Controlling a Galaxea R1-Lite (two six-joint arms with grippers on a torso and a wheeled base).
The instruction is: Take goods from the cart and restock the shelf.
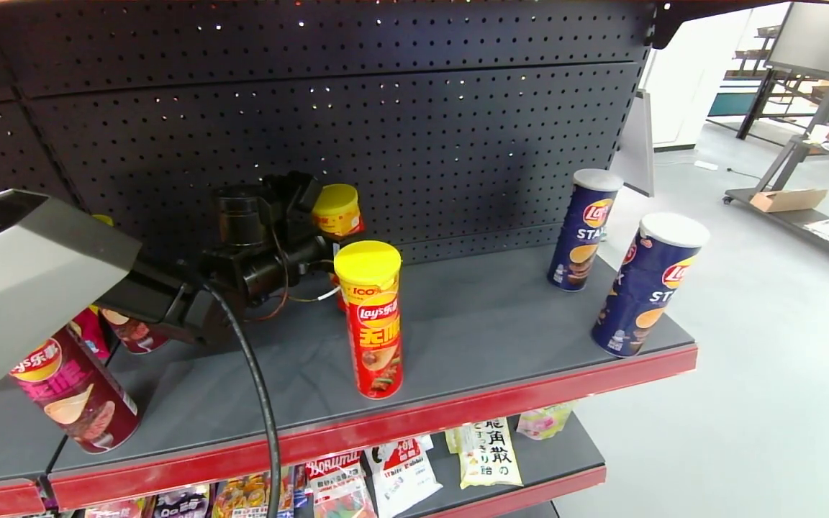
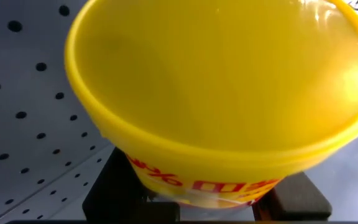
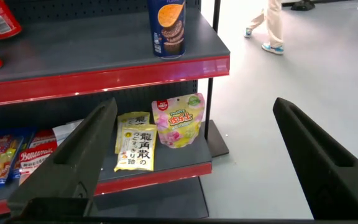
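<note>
Left wrist view: the left gripper [image 2: 204, 208] is clasping the held can [image 2: 222, 93], a red crisp tube with a yellow lid. Its dark fingers [image 2: 114, 193] are pressing the tube from both sides just under the lid. In the head view that can [image 1: 337, 210] is sitting near the back edge of the shelf [image 1: 501, 324], close to the pegboard panel [image 1: 386, 129]. It is directly behind a matching front can [image 1: 373, 320] standing upright nearer the front edge, which is hiding the held can's base.

The right gripper [image 3: 210, 168] is hanging with its jaws spread wide and nothing between them, facing the snack bags [image 3: 160, 127] on the lower shelf. A blue can [image 1: 583, 230] is standing towards the right edge, a second blue can [image 1: 648, 288] at the right front corner, and a dark red can [image 1: 76, 392] at the left front corner.

The step in hand looks like setting the tube down. It is best lowered straight until the base is lying flat, then released, with the arm drawn back clear of the front can.

Every can is carrying a printed logo and lettering, and the bags printed characters. Turning the held label towards the front edge would match its neighbours.
</note>
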